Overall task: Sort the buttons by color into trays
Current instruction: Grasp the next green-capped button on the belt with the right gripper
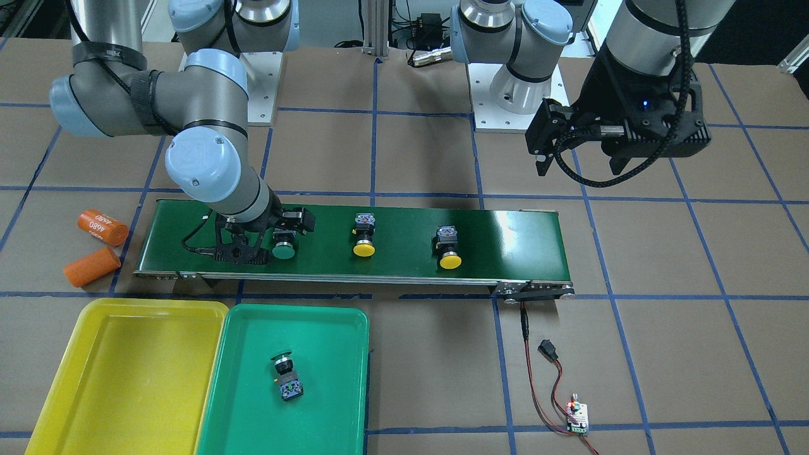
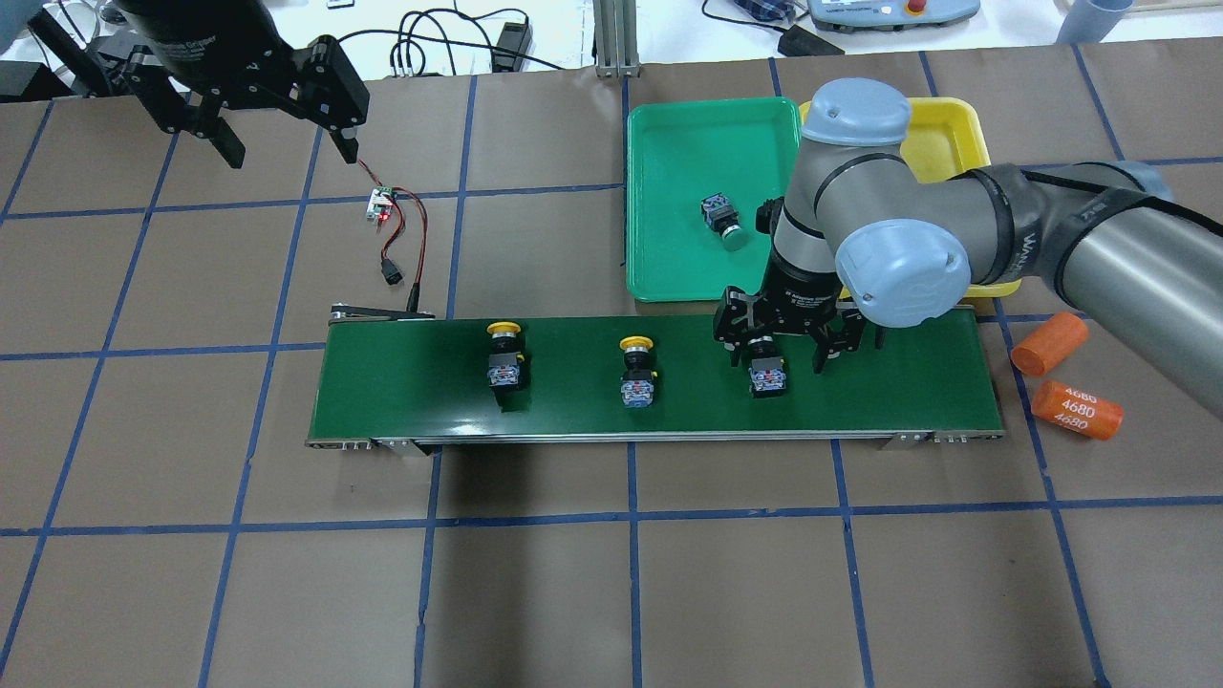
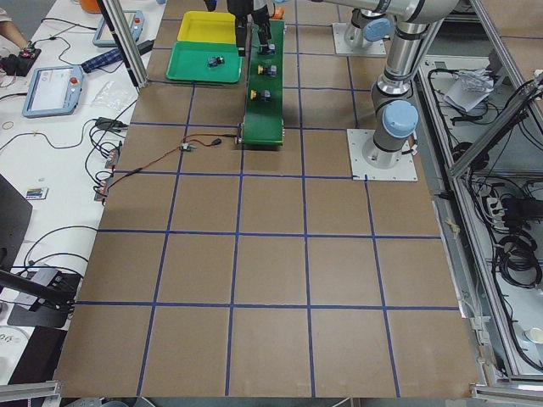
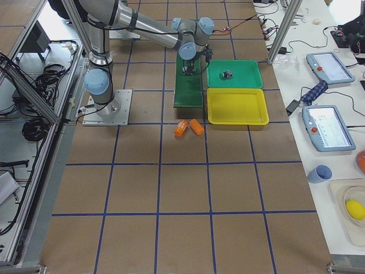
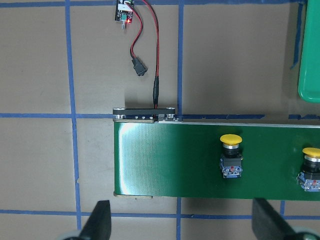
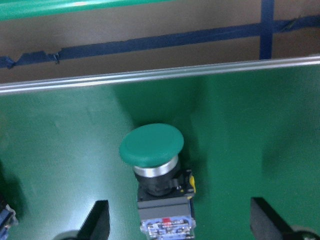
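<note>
Between right gripper (image 2: pixel 776 355) fingers, spread wide: green button (image 6: pixel 151 145) on belt (image 2: pixel 908 382). Pick step; next likely clamp its body, then carry to green tray (image 2: pixel 669 153) beyond. Left gripper (image 2: pixel 287 143) released.

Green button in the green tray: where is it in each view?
Front-facing: green button lower left, in the green tray.
Overhead: button upper right of centre.
Exterior left: button top left, tiny.
Exterior right: button top, right of centre, tiny.
Left wrist: not in it.
Right wrist: not in it.
Shared landmark: the green tray around it.
</note>
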Controlling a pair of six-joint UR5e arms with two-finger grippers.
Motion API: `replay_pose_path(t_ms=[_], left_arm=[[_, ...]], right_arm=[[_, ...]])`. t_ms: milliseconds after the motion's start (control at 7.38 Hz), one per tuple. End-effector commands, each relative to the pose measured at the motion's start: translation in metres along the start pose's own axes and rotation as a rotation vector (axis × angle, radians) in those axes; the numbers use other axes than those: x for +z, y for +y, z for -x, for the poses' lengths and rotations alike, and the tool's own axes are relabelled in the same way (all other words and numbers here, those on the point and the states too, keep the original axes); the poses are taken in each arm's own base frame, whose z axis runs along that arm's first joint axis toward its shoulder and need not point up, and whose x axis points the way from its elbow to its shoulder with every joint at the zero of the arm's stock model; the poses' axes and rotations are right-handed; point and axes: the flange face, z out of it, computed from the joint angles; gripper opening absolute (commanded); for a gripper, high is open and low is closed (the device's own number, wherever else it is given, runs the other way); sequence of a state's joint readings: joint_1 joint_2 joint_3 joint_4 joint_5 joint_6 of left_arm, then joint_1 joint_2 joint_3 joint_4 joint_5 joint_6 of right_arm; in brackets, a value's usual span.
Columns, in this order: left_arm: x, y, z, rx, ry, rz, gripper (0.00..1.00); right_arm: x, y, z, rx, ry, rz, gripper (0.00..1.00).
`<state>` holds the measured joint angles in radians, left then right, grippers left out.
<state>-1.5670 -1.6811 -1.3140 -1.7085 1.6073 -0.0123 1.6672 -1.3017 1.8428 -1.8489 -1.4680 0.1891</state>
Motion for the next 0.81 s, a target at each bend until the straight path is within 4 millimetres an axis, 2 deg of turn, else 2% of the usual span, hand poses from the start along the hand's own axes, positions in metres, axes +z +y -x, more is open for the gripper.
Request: replay_pose_path(t_ms=[0, 135, 271, 406, 542, 677], left_arm=[[-0.003, 0.001, 0.000, 0.001, -0.002, -0.004, 1.00], [-0.003, 0.001, 0.002, 0.002, -0.026, -0.007, 1.00], [-0.003, 0.001, 0.003, 0.007, -0.028, -0.007, 1.00], [-0.002, 0.001, 0.003, 0.034, -0.029, -0.005, 1.00], [-0.001, 0.000, 0.004, 0.036, -0.029, -0.006, 1.00], [-0.002, -0.001, 0.005, 0.031, -0.025, -0.005, 1.00]], right_arm=[[0.013, -0.001, -0.005, 0.007, 0.007, 0.029, 0.57], [0.012, -0.003, -0.009, 0.008, 0.015, 0.026, 0.15], [0.006, -0.005, -0.010, 0.010, 0.013, 0.019, 0.00], [-0.002, -0.009, -0.009, 0.010, 0.008, 0.000, 0.00], [-0.019, -0.016, -0.006, 0.008, 0.003, -0.035, 0.00], [-0.045, -0.025, -0.002, 0.003, -0.005, -0.089, 0.00]])
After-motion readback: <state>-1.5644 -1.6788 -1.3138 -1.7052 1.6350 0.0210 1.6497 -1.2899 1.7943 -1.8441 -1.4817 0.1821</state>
